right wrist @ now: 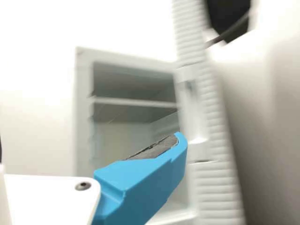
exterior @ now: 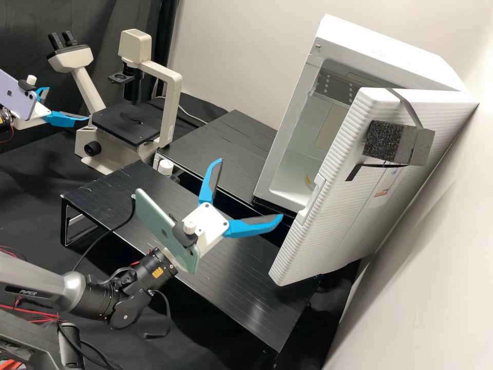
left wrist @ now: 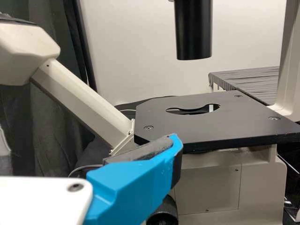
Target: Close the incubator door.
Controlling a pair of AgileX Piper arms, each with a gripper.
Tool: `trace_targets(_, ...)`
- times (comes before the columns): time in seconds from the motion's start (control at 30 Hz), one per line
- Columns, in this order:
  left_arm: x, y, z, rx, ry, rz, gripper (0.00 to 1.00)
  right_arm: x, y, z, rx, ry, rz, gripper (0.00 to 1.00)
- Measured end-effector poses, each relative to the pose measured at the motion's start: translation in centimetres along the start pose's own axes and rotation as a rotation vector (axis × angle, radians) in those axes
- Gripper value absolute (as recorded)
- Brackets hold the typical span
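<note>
The white incubator (exterior: 377,49) stands at the right in the high view, its interior exposed. Its ribbed door (exterior: 328,226) is swung wide, with a recessed handle (exterior: 311,199) on its edge. My right gripper (exterior: 251,188) is open in front of the opening, its fingers spread and empty, apart from the door. In the right wrist view, one finger of my right gripper (right wrist: 145,180) shows before the shelved interior (right wrist: 133,112) and the door (right wrist: 213,178). By the microscope, my left gripper (exterior: 69,103) is open and empty; a finger of the left gripper (left wrist: 136,185) shows near the stage.
A microscope (exterior: 126,123) stands at the back left. Low black stands (exterior: 257,288) run in front of the incubator and beside it. Grey foam (exterior: 398,144) is strapped to the door's outer face. A wall (exterior: 436,257) rises close behind the door. A cable (exterior: 105,231) lies across the front stand.
</note>
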Motion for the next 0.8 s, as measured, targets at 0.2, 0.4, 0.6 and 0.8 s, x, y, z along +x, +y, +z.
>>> trace_targets(0.2, 0.0, 0.0, 0.0, 0.0, 0.0, 0.0, 1.0, -0.4, 1.7, 2.0, 0.014, -0.105, 0.07, 1.0)
trace_targets(0.4, 0.0, 0.0, 0.0, 0.0, 0.0, 0.0, 1.0, 0.9, 1.0, 4.2, 0.002, -0.184, 0.047, 1.0)
trace_targets(0.6, 0.0, 0.0, 0.0, 0.0, 0.0, 0.0, 1.0, 2.6, -1.1, 5.6, -0.044, -0.226, -0.001, 1.0)
trace_targets(0.8, 0.0, 0.0, 0.0, 0.0, 0.0, 0.0, 1.0, 3.3, -2.2, 5.7, -0.069, -0.233, -0.018, 1.0)
